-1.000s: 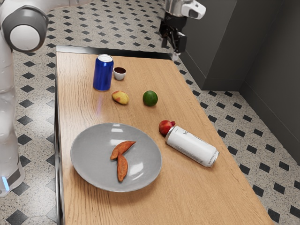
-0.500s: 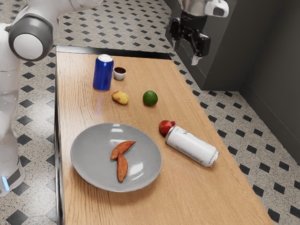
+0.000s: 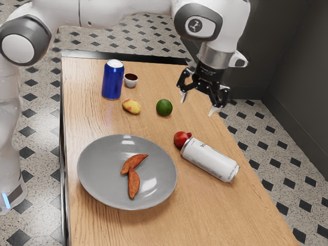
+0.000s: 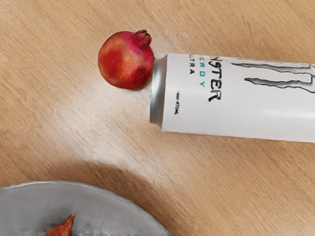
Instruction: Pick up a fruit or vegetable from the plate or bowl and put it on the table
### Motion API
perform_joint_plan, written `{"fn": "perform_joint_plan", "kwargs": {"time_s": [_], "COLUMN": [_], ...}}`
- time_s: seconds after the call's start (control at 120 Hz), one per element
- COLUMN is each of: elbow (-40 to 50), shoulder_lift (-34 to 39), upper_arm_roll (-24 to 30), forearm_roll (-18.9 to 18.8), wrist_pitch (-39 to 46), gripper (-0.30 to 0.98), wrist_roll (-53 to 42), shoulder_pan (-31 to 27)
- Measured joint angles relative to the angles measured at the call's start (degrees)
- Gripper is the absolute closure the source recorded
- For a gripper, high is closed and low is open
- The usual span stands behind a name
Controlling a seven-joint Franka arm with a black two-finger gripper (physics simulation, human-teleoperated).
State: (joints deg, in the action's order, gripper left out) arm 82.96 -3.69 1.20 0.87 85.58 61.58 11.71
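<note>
My gripper (image 3: pixel 198 106) hangs open above the table's far right part in the exterior view, its fingers spread with nothing between them. Lower down, the grey plate (image 3: pixel 97 187) holds two orange-brown wedges, one (image 3: pixel 134 163) touching the other (image 3: pixel 134 183). In the wrist view, part of the plate (image 4: pixel 113 209) shows with the tip of a wedge (image 4: pixel 62 227) on it. The table (image 3: pixel 205 215) is light wood.
A red pomegranate (image 3: pixel 181 139) sits against the end of a white can (image 3: pixel 210 160) lying on its side, beside the plate. Farther off stand a green fruit (image 3: pixel 164 107), a yellow-red fruit (image 3: pixel 131 106), a blue can (image 3: pixel 113 79) and a small cup (image 3: pixel 131 80).
My arm has swung in over the table and the gripper has come lower and nearer the can and pomegranate, its fingers now seen spread. The objects on the table have not moved.
</note>
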Motion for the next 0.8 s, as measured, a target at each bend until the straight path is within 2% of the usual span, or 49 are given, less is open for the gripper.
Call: {"fn": "perform_joint_plan", "kwargs": {"time_s": [0.1, 0.183, 0.4, 0.8], "elbow": [12.3, 17.4, 23.3, 30.0], "shoulder_lift": [7.0, 10.5, 14.3, 20.0], "upper_arm_roll": [-0.5, -1.1, -0.9, 4.2], "forearm_roll": [0.3, 0.5, 2.2, 2.9], "wrist_pitch": [4.8, 7.6, 12.5, 15.1], "gripper": [0.0, 0.0, 0.0, 0.0], "wrist_roll": [4.0, 7.0, 13.4, 20.9], "shoulder_pan": [-0.6, -0.8, -0.8, -0.7]}}
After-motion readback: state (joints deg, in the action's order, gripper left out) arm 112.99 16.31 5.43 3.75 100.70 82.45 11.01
